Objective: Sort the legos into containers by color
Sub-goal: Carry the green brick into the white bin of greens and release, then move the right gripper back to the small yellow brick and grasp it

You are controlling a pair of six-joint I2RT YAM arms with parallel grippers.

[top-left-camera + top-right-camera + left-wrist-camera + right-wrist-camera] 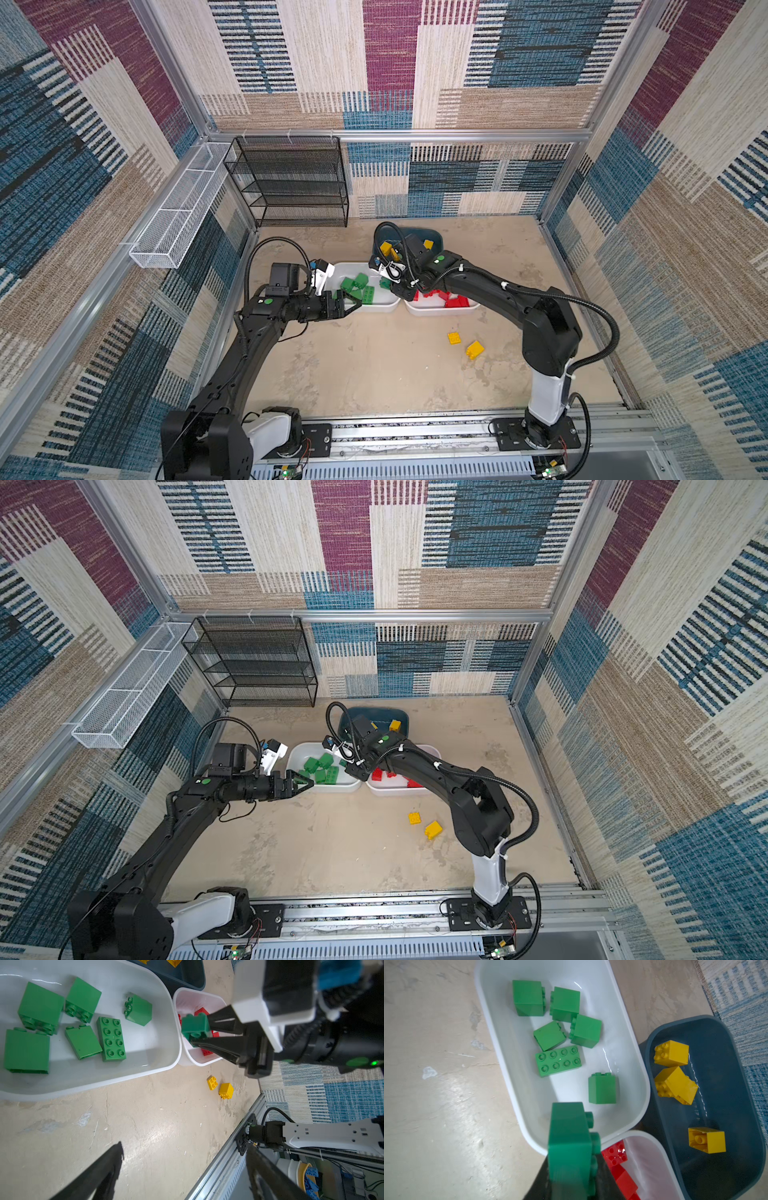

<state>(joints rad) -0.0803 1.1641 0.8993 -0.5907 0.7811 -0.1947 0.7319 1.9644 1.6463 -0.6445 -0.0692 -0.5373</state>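
1. While the right gripper [201, 1031] hangs over the tubs, its jaws are clamped on one green brick, the held brick [569, 1147]. It sits at the very fingertips, pinched on two opposite faces, and most of its body stands out past them.
2. Held brick position: above the end of the green tub [376, 308] that meets the red tub [440, 311]. In the right wrist view it overlaps the green tub's corner rim. Whether it is wholly inside the rim line cannot be told.
3. Left gripper [353, 301]: jaws spread wide, nothing between them. It lies roughly level at the green tub's near rim, toward the left end, with its tips over the rim. The held brick is at the other end.
4. Green tub contents: six loose green bricks [558, 1060]. One is long and lies studs up; five are square and tipped on various faces. None touches either gripper.
5. Red tub: red bricks [453, 300] inside. The right arm covers part of them, so the count is not readable.
6. Teal tub [434, 237]: it stands just behind the two white tubs and holds at least three yellow bricks [671, 1053].
7. Table [374, 365]: a studs-up yellow [454, 337] and a tipped yellow [474, 349] lie just beside each other. They are nearer the camera than the red tub and well apart from both grippers.
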